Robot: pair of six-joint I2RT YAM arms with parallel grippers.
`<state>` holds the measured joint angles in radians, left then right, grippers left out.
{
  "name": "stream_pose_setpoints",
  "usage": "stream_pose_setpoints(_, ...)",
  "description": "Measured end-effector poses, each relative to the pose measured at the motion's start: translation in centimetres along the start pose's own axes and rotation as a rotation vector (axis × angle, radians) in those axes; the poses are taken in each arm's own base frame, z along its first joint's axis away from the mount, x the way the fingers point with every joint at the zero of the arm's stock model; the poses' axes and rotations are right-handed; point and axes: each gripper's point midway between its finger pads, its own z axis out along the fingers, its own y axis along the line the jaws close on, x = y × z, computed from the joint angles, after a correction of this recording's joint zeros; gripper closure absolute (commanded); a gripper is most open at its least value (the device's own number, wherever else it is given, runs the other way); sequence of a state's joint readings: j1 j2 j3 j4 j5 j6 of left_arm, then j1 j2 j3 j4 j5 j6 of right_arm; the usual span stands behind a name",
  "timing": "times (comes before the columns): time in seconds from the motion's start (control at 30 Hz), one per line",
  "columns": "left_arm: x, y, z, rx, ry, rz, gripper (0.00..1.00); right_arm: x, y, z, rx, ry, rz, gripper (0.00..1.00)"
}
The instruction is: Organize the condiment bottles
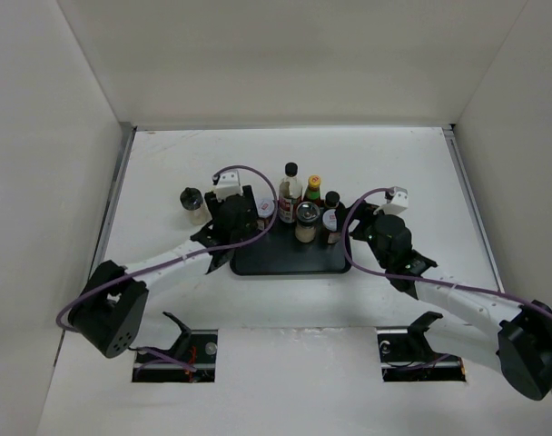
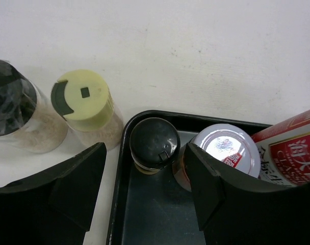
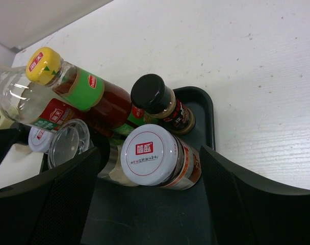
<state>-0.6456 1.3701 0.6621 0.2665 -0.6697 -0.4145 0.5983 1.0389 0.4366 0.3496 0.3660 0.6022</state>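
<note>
Several condiment bottles stand at the back of the black tray: a tall black-capped bottle, a yellow-capped bottle and short jars. My left gripper is open over the tray's left rim, with a small black-capped jar just past its fingertips, touching neither. A silver-lidded jar stands behind the right finger. My right gripper is open on either side of a white-lidded jar, with gaps on both sides. Off the tray stand a pale-yellow-lidded jar and a black-lidded jar.
A small black-capped bottle stands in the tray's far right corner, behind the white-lidded jar. A clear-lidded jar is to that jar's left. White walls enclose the table on three sides. Two slots lie in the near edge by the arm bases.
</note>
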Motion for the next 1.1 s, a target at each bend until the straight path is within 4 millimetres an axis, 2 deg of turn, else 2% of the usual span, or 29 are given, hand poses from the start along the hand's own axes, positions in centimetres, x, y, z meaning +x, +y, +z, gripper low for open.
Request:
stream_pose_setpoints(0.17,-3.7,1.6,-0.6,-0.020,-0.080,-0.079,0.39,0.0,0.0,0.0,-0.001,0.000,-0.003,0.17)
stream_pose_setpoints(0.27,-4.4,3.1,-0.1,-0.062,-0.095,-0.104,0.39,0.1,0.2,-0.1,-0.006,0.003,-0.005,0.17)
stream_pose_setpoints(0.47,-4.2,5.1,1.9,-0.135,-0.056,-0.102,0.41,0.2,0.3,-0.1,-0.011,0.005,-0.007,0.17)
stream_pose_setpoints(0.73,-4.0,5.6,4.2,-0.162,-0.022,-0.100,0.41,0.3,0.3,-0.1,-0.010,0.008,-0.008,0.17)
stream_pose_setpoints(0.93,-2.2,5.6,5.6,-0.174,0.025,-0.076,0.41,0.5,0.2,0.0,-0.007,0.011,-0.013,0.17)
stream_pose_setpoints(1.03,-1.2,5.6,5.9,-0.179,0.049,-0.062,0.46,0.5,0.2,0.0,-0.006,0.013,-0.014,0.18)
stream_pose_setpoints(1.1,-1.1,5.6,6.0,-0.179,0.052,-0.062,0.54,0.6,0.2,0.0,-0.005,0.015,-0.016,0.17)
